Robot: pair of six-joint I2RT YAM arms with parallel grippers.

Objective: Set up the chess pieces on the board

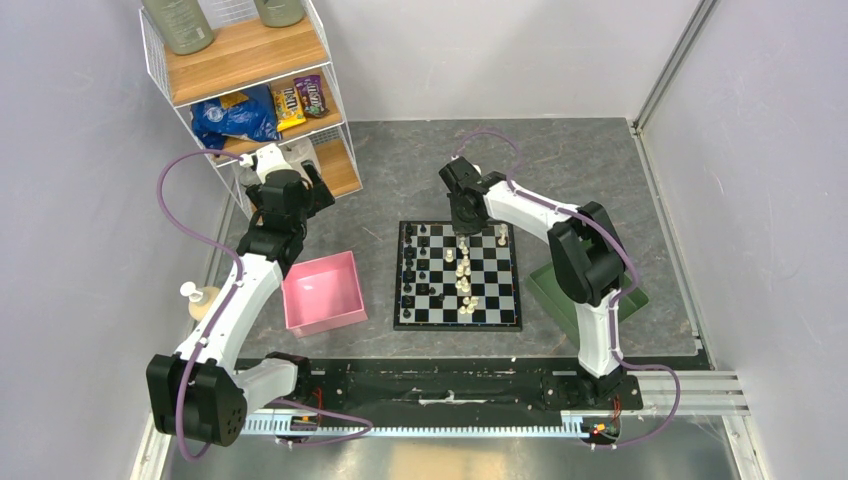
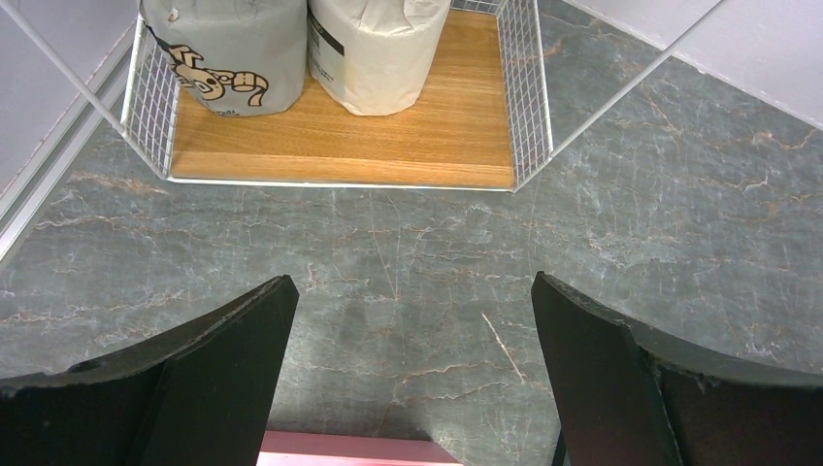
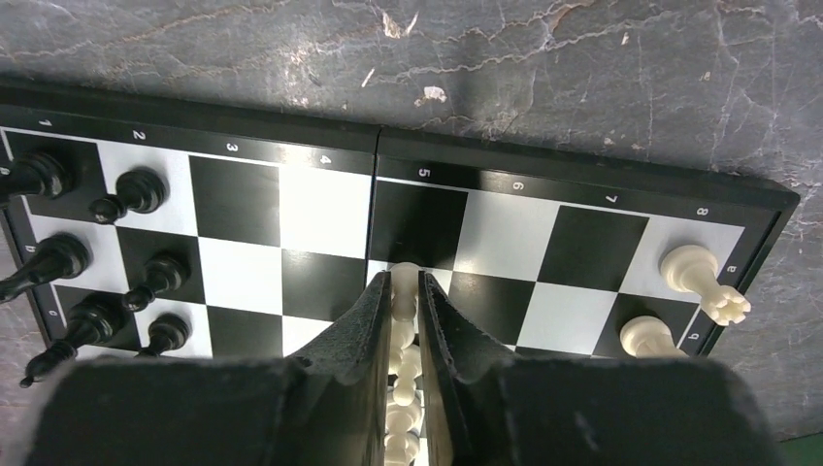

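Beside board (image 1: 498, 285), pink tray (image 1: 322, 290); right tool (image 3: 406, 287) pinches cream piece (image 3: 404, 274).

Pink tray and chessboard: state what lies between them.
Nothing: only bare grey tabletop separates the pink tray from the board, as the top external view shows.

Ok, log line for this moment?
left pincer open over table | right pincer shut on white piece over board | black pieces on board

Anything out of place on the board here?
Yes: most white pieces stand in a ragged line down the middle of the board, while the black pieces sit in two rows at its left edge. The right end effector grips one white piece from that line.
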